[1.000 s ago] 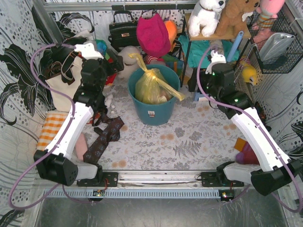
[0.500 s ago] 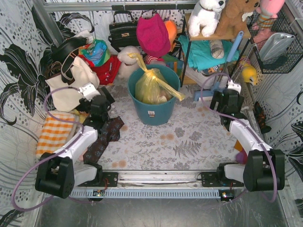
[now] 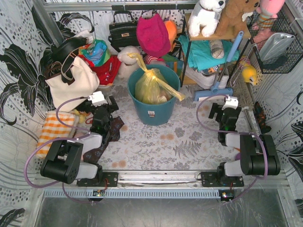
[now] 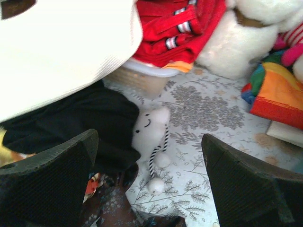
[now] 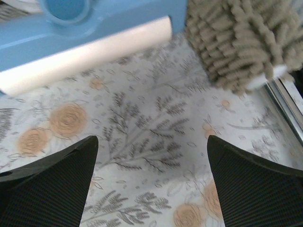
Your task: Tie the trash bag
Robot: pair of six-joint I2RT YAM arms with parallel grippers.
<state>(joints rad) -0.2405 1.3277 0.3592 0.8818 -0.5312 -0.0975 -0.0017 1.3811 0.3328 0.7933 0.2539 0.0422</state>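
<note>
The yellow translucent trash bag (image 3: 150, 85) sits in the teal bucket (image 3: 154, 111) at the middle back, its top gathered, with one tail (image 3: 138, 60) pointing up left and another (image 3: 172, 91) hanging over the right rim. My left gripper (image 3: 105, 106) is open and empty, low at the left over a small white plush (image 4: 150, 128), well left of the bucket. My right gripper (image 3: 230, 106) is open and empty, low at the right over the flowered cloth (image 5: 142, 123). The bag shows in neither wrist view.
A cream tote (image 3: 71, 80) and red clothing in a plastic tub stand at the back left, a dark patterned cloth (image 3: 102, 139) lies by the left arm. A blue mop (image 3: 215, 90) and a separate grey string mop lie by the right gripper. A shelf (image 3: 208, 42) stands behind.
Both arms have pulled back and folded down from raised poses beside the bucket to low resting poses near their bases. The bag and bucket have not moved.
</note>
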